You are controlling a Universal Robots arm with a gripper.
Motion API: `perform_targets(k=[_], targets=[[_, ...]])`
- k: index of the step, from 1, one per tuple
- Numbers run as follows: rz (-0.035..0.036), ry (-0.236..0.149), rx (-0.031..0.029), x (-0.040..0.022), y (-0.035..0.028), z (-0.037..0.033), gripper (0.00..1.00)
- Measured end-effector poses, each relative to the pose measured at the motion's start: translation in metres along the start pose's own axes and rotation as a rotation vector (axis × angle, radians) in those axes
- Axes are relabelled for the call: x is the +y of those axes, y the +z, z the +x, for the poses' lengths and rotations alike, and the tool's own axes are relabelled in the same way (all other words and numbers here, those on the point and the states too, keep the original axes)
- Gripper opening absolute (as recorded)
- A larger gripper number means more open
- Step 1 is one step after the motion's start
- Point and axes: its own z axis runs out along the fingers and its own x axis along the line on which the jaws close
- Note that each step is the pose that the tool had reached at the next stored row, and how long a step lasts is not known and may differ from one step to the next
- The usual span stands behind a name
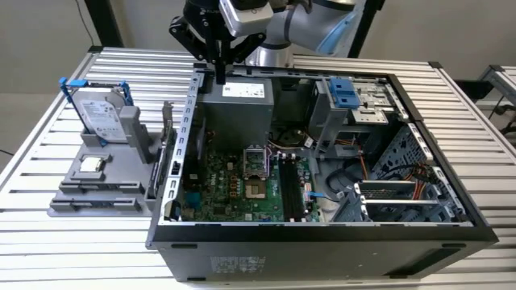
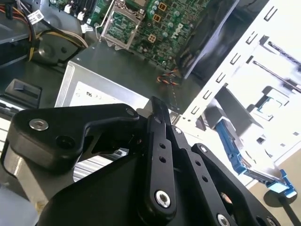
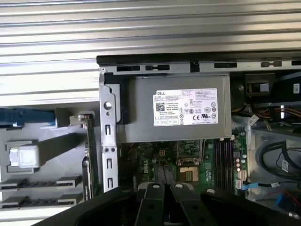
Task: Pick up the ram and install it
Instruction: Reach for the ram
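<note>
My gripper point(image 1: 219, 74) hangs shut, with nothing in it, over the back edge of the open computer case point(image 1: 322, 232), just above the grey power supply point(image 1: 235, 115). Its black fingers point(image 2: 154, 106) meet at a point. The motherboard's long black slots point(image 1: 290, 188) lie in the case floor, nearer the front than the gripper, and appear again in the first wrist view point(image 3: 224, 160). A small silver square piece, which may be the processor, lies in the middle recess of the grey holder point(image 1: 81, 181) outside the case, on the exterior view's left.
The holder also carries a silver hard drive in a blue frame point(image 1: 101, 118) and an upright card with a grey bracket point(image 1: 167, 136). A blue drive bay point(image 1: 347, 96) and cables point(image 1: 379, 175) fill the case's other side. Everything stands on a slatted metal table point(image 1: 48, 121).
</note>
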Motion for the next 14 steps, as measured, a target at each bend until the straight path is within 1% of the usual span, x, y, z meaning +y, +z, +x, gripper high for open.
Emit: perform_targets(k=[14], targets=[[0.0000, 0.000, 0.0000, -0.0014, -0.0004, 0.0193, 0.00]])
